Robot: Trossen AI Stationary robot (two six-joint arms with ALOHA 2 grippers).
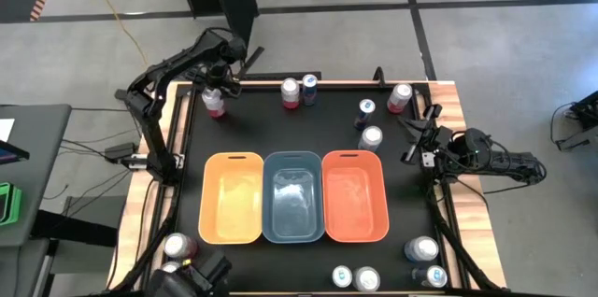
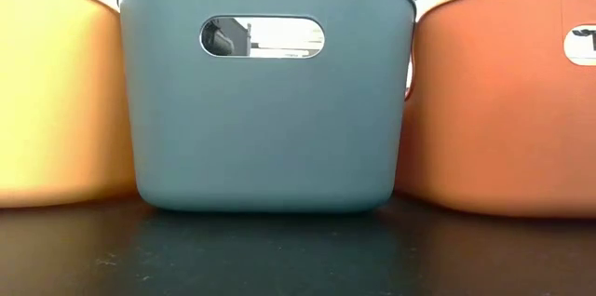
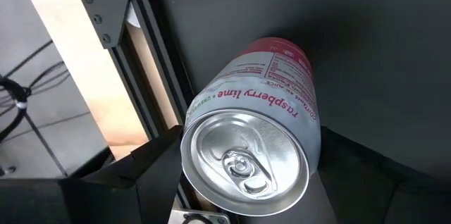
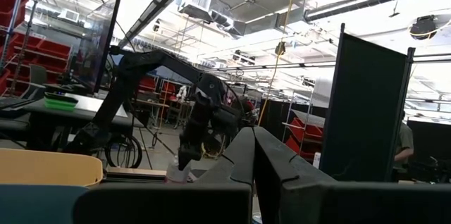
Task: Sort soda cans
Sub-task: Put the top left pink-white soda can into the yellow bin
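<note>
My left gripper [image 1: 216,87] is at the table's far left corner, above a white-and-pink soda can [image 1: 214,103] marked "raspberry lime". In the left wrist view the can [image 3: 271,83] fills the gap between my two dark fingers. Other cans stand along the far edge: a red one [image 1: 291,92], a blue one [image 1: 309,87], another blue [image 1: 366,108], a silver one [image 1: 371,137] and a red one [image 1: 400,97]. More cans stand at the near left corner [image 1: 177,247] and the near right corner [image 1: 421,249]. My right gripper [image 1: 418,135] waits shut at the right edge. My left gripper pinches the raspberry lime can between its two fingers, high on its side wall just below the silver top rim [image 3: 192,122]. The fingers [image 3: 144,168] come from above, pointing down. The can hangs tilted in the air with its base [image 3: 282,46] off the black table.
Three bins sit side by side in the table's middle: orange [image 1: 232,199], blue [image 1: 292,196] and red-orange [image 1: 355,194]. They fill the low view, with the blue one [image 2: 265,100] in front. A black frame rail [image 3: 151,83] runs beside the held can.
</note>
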